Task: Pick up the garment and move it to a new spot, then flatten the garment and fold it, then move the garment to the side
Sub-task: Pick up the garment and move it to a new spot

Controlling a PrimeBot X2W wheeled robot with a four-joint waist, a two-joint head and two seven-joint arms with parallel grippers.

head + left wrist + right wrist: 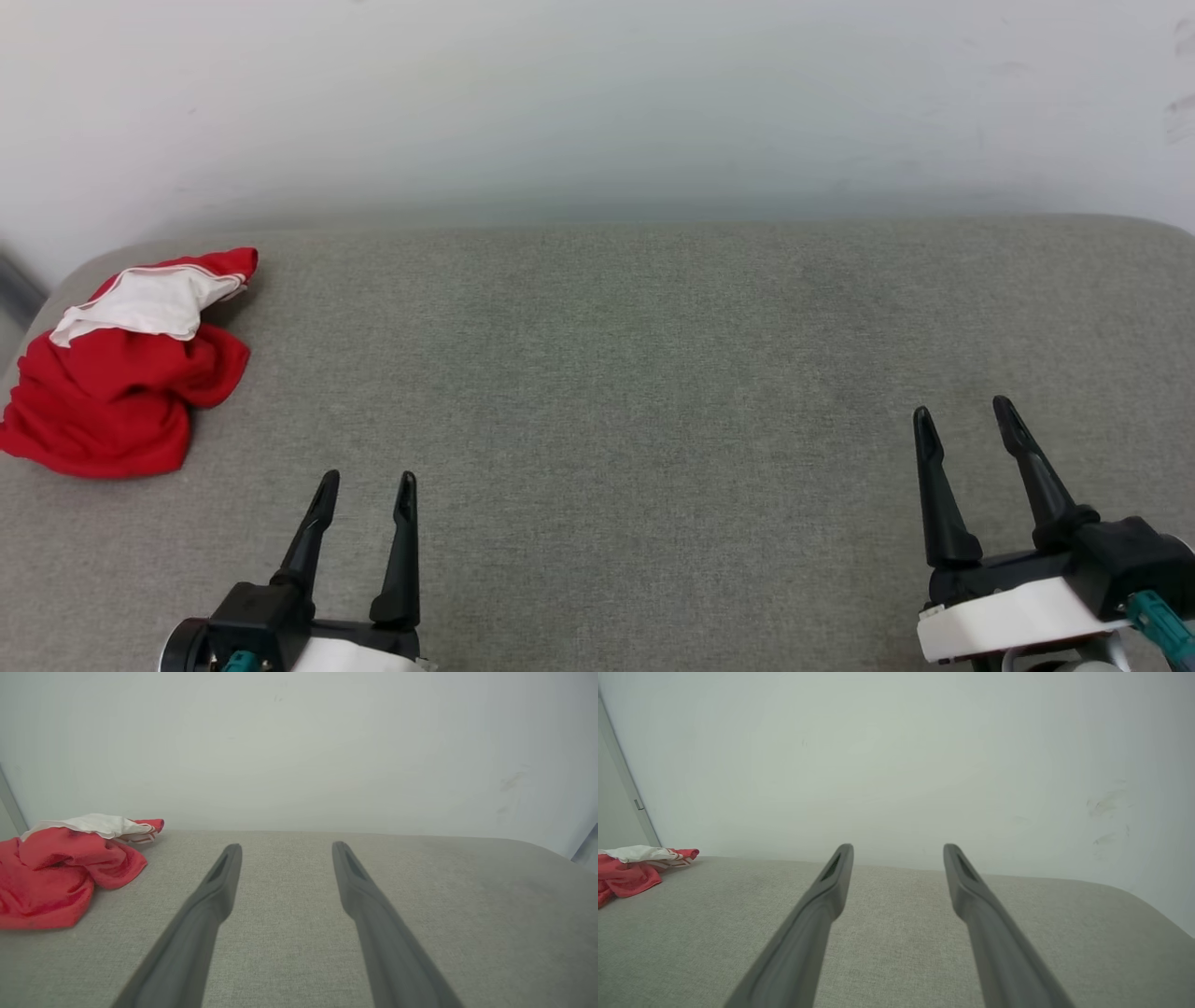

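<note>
The garment [117, 383] is a crumpled red heap with a white sleeve on top, lying at the far left of the grey cushioned surface [616, 373]. It also appears at the left in the left wrist view [56, 872] and, smaller, at the left edge in the right wrist view [630, 870]. My left gripper [367, 485] stands open near the front edge, to the right of the garment and apart from it, with nothing between its fingers. My right gripper [964, 411] is open and empty at the lower right, far from the garment.
A pale wall [597, 103] rises directly behind the surface's back edge. A grey vertical frame [626, 779] stands at the wall's left end. The surface curves down at its right end [1153, 914].
</note>
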